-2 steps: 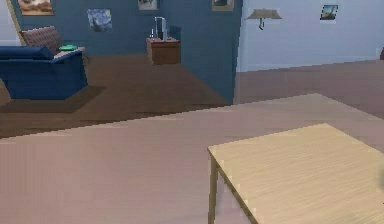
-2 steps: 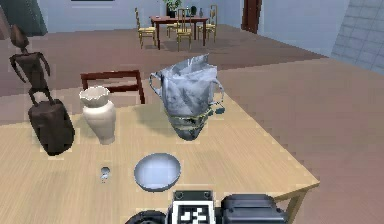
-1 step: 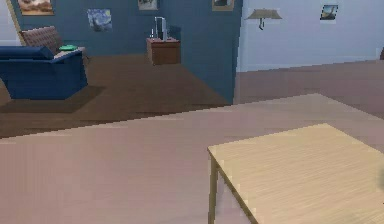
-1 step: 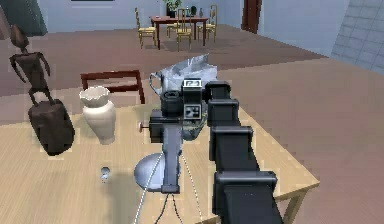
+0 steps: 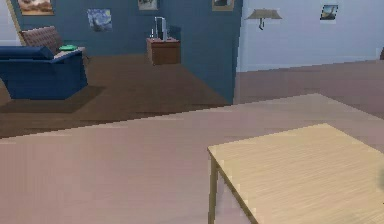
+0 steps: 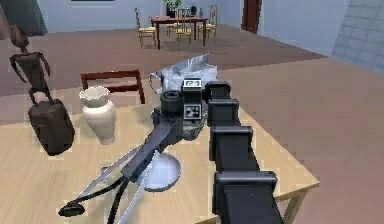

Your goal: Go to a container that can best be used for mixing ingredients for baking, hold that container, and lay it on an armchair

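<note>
The dark segmented arm (image 6: 235, 170) rises from the arm side view's bottom edge and reaches out over the light wooden tabletop (image 6: 40, 185). At its far end the hand (image 6: 95, 208) points its two thin fingers (image 6: 120, 172) back toward the view's lower left. A grey round container (image 6: 162, 176), probably the mixing bowl, lies on the tabletop right at the hand's body. With it resting there, the hand holds nothing, and its fingers are set apart.

Near it on the tabletop stand a white vase (image 6: 98, 113) and a dark figure statue (image 6: 42, 100), with a crumpled silvery thing (image 6: 186, 70) past the arm's end.

The step in hand looks like the grasp. The robot is at the table, and the container is not yet clear of the surface.

The next move calls for a sure hold and a lift straight up, keeping off the vase. Then comes a drive to the blue armchair (image 5: 38, 72) at the forward view's upper left, well apart from the table's corner (image 5: 300, 170).
</note>
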